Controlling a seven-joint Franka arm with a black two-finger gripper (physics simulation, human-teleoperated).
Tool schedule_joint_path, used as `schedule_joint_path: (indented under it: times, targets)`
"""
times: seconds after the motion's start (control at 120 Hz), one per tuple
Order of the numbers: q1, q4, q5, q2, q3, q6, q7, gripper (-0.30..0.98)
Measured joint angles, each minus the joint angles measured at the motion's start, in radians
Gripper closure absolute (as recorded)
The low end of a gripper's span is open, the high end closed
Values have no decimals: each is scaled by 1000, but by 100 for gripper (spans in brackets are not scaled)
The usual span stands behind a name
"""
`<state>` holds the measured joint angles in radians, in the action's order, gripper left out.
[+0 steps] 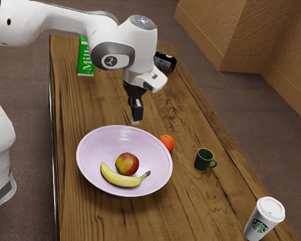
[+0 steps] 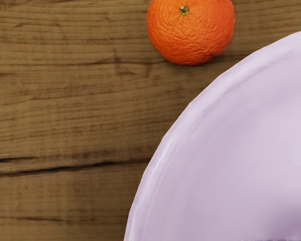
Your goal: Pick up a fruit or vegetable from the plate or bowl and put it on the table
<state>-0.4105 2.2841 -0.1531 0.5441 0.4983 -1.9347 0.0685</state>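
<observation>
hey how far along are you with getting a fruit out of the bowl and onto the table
Possibly done: the orange sits on the table outside the bowl, though I can't tell if it came from there. My gripper holds nothing. Otherwise, the round fruit or banana inside is left to move.

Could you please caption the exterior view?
Gripper near a lilac bowl holding banana and red-yellow fruit, orange just outside.

The light is soft and fairly bright, and seems to come from above. The white arm (image 1: 50, 20) is bright on top and gray underneath. Small shiny spots gleam inside the bowl (image 1: 98, 150). In the wrist view, a soft, dark shadow sits on the table (image 2: 65, 110) under the orange (image 2: 190, 32).
</observation>
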Motion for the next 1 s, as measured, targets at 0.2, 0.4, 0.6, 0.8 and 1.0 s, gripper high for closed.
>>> schedule_joint_path:
  times: [0.2,0.4,0.6,0.8,1.0]
  targets:
    - [70,0,-55,2,6,-5,22,2]
    - [110,9,-68,-37,9,-4,37,2]
    - [133,23,-70,-88,10,-11,45,2]
    - [149,30,-75,-90,9,-16,46,3]
    - [182,36,-88,-113,10,-38,47,3]
